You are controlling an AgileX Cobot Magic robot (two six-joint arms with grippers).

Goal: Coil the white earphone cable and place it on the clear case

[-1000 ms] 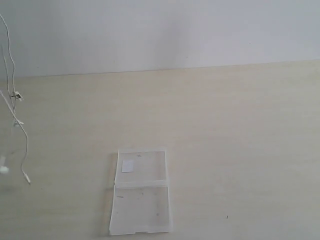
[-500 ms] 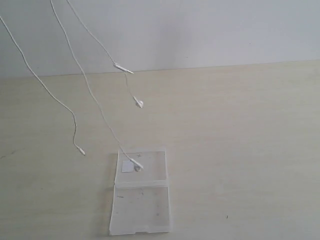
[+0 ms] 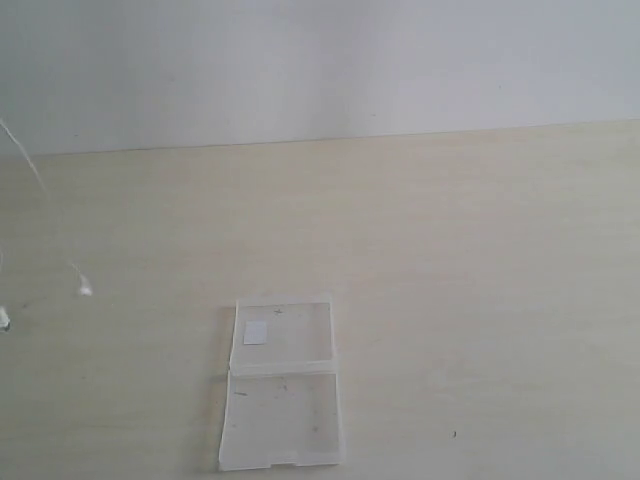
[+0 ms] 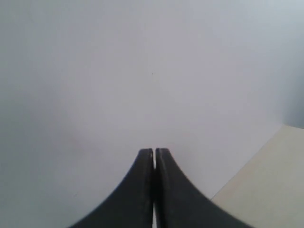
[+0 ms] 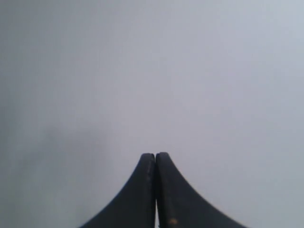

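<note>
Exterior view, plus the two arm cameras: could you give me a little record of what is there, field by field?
Surface: pale wooden table
Clear case: lying open and flat, two halves, nothing on it
Sticker: small white square on the case's far half
White earphone cable: dangling at the far left, well away from the case
Left pincer: shut
Right pincer: shut
Task status: cable not yet on the case
</note>
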